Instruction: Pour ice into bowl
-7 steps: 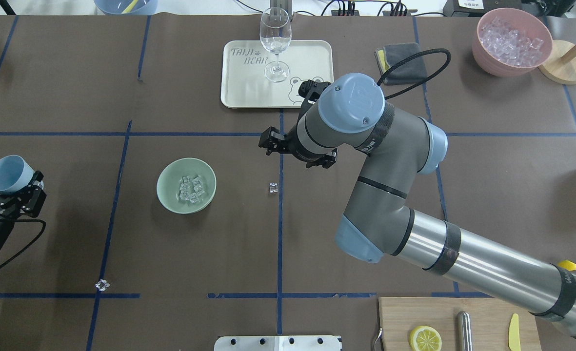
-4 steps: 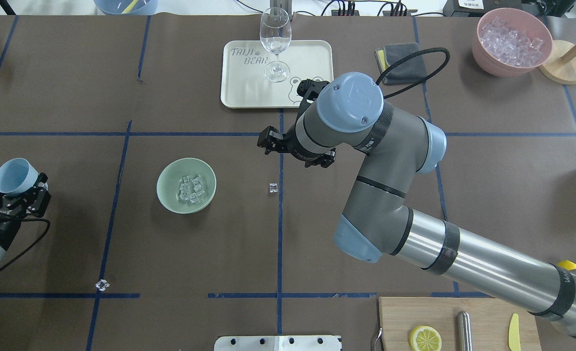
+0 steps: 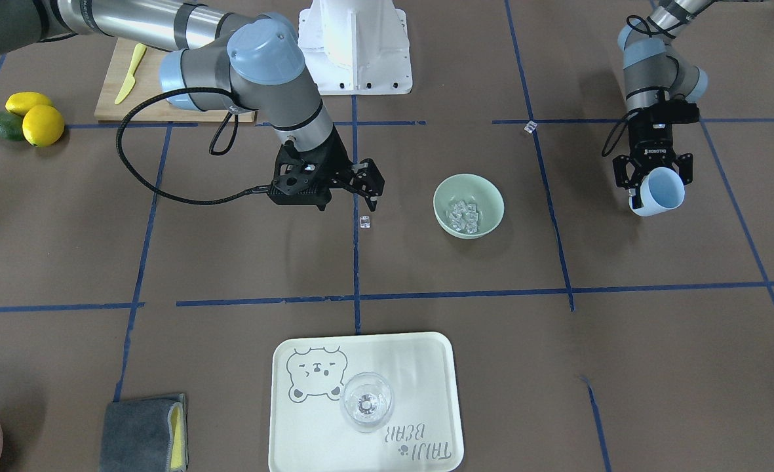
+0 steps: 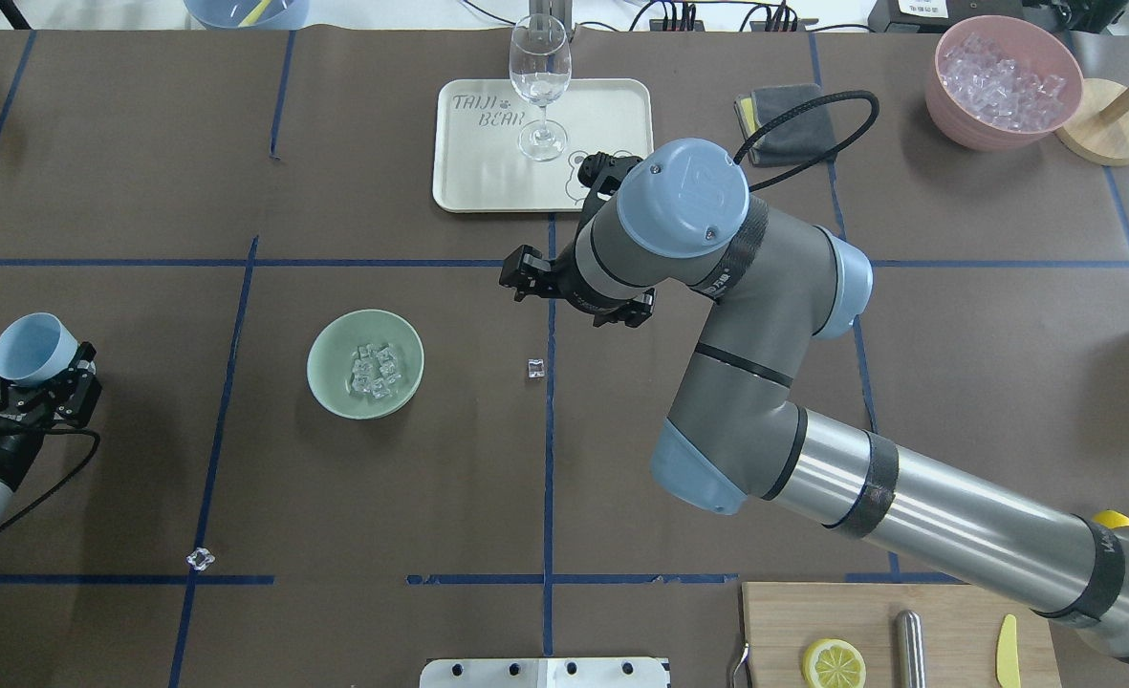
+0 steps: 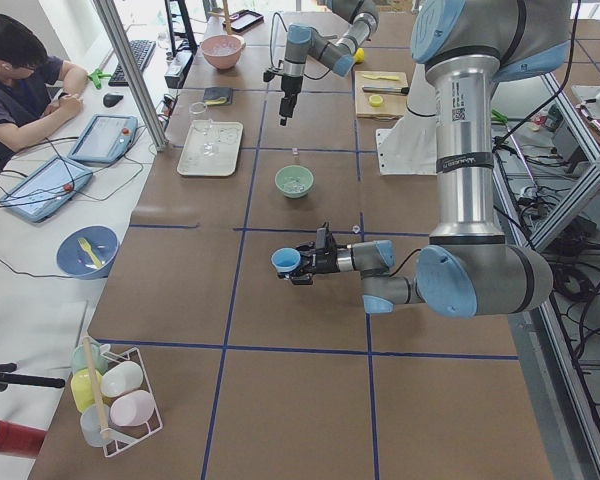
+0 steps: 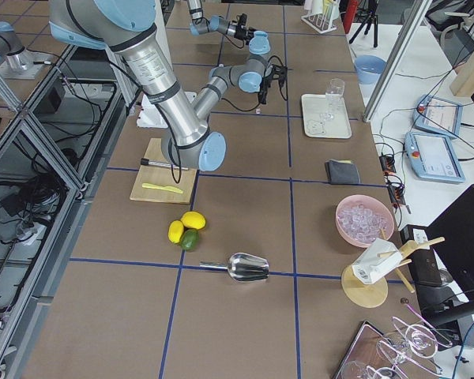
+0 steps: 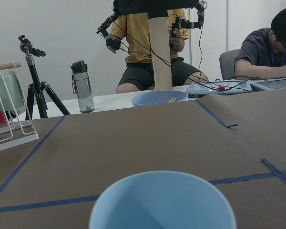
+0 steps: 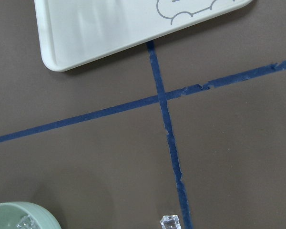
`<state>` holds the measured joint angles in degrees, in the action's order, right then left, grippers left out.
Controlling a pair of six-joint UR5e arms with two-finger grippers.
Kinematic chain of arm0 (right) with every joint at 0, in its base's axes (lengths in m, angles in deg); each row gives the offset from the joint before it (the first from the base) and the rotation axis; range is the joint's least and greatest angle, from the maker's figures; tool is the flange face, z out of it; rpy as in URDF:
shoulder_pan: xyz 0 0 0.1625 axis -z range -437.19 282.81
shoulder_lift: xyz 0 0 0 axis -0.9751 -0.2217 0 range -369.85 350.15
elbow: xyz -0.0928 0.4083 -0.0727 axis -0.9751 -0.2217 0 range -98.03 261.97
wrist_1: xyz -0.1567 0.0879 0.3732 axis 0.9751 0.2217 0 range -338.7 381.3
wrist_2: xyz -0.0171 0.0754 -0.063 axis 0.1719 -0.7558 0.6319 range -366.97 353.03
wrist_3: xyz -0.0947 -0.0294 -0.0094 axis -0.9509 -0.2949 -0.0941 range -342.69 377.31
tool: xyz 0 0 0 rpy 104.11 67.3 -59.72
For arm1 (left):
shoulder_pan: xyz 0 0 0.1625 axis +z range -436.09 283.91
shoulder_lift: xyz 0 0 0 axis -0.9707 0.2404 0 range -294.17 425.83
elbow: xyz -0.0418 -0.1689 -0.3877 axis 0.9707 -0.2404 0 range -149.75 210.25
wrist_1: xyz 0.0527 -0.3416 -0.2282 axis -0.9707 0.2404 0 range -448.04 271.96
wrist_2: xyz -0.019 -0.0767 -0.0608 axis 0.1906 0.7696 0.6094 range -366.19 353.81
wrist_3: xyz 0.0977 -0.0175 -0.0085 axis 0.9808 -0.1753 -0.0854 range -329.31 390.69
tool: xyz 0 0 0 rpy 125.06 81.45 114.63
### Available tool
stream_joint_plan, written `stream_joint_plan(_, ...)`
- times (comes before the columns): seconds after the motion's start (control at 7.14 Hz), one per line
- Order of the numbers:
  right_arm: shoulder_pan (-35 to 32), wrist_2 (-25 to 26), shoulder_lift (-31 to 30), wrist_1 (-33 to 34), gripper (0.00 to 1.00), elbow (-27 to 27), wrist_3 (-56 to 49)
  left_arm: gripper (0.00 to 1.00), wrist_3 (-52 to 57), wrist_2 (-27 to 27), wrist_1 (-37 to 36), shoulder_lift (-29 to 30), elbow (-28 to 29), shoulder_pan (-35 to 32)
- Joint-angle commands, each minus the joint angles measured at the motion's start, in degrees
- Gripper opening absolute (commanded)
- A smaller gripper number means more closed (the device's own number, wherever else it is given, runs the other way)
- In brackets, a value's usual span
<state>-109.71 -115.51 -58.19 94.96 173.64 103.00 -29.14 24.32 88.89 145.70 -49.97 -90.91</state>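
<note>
1. Ice (image 4: 376, 369) sits heaped in the mint-green bowl (image 4: 327, 384), so the pour looks done.
2. The left gripper (image 3: 653, 180) is off to the side, well apart from the bowl. Its jaws clasp the light blue cup (image 4: 31, 344), and the wrist view shows no ice inside.
3. The right gripper (image 3: 329, 183) hovers with its jaws spread wide, near a stray cube (image 4: 535, 368). A second stray cube (image 4: 200, 559) lies well apart.
4. Risk: that cube is tiny and slick. An off-centre pinch could squirt it across the table, and a low approach could nudge it away.
</note>
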Motion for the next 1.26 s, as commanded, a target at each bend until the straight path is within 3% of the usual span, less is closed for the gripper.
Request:
stream_joint_plan(0.0,0.00,-0.01,0.08,-0.01,1.00,0.00,0.01,0.00,-0.03,1.30,-0.36,0.55,0.42,-0.38)
stream_joint_plan(0.14,0.00,-0.01,0.08,-0.01,1.00,0.00,0.01,0.08,0.06,3.66,-0.36,0.64,0.42,-1.00)
stream_joint_plan(0.42,0.00,-0.01,0.08,0.08,1.00,0.00,-0.08,0.68,1.37,6.66,-0.36,0.55,0.42,-2.84)
stream_joint_plan(0.7,0.00,0.08,0.08,0.08,1.00,-0.09,-0.17,1.00,1.90,8.50,-0.01,0.55,0.06,-4.33)
stream_joint_plan(1.12,0.00,-0.01,0.08,0.08,1.00,-0.09,-0.17,1.00,5.07,11.15,0.78,0.73,-0.37,-6.28)
